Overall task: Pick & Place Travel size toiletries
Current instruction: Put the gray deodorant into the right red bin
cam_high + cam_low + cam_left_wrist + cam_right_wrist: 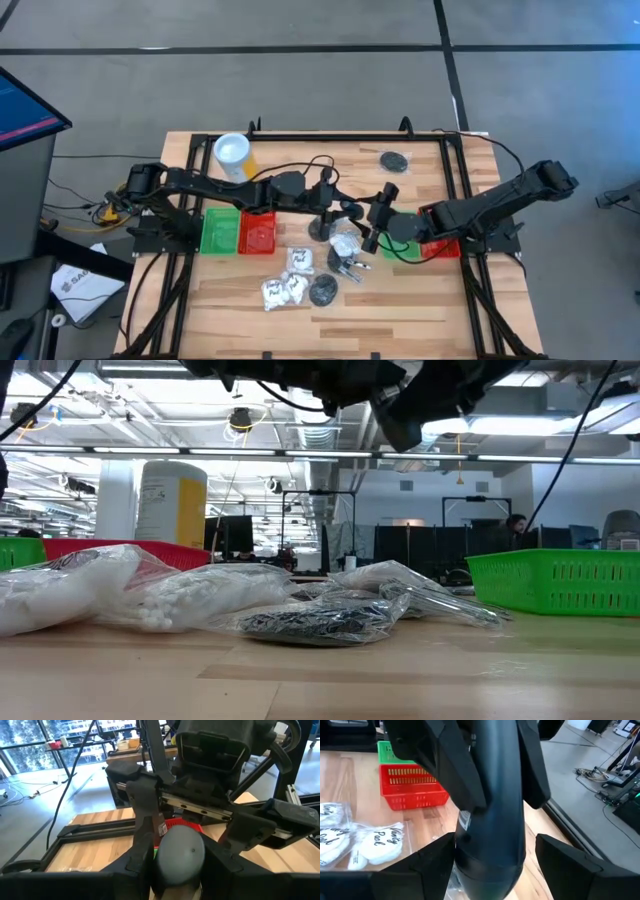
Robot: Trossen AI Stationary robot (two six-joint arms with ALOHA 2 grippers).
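Plastic-wrapped toiletries bunched mid-table, both arms crowded above

Crinkled clear bags covered most of the travel size toiletries (310,272), which lay in a loose cluster on the near half of the wooden tabletop (420,310). White sachets (283,290) sat at the near left of the pile, a black disc (322,292) just beside them, and silvery tubes (348,266) farther in. One more black disc (394,160) lay well apart, close to the far edge.

Judging by the wrapping, these pieces should be light, soft and slippery. A pinch across a sachet's flat middle, or across a disc's rim, looked safer than grabbing loose film.

Above the pile, the left gripper (331,205) and right gripper (372,232) hung near each other. Both pairs of jaws stood partly apart, the right pair wider.

Room was tight there. A green tray (217,230) and red tray (257,232) sat to the left, another green tray (401,249) under the right arm, and a yellow cylinder (233,155) beyond. Open tabletop remained along the near edge.
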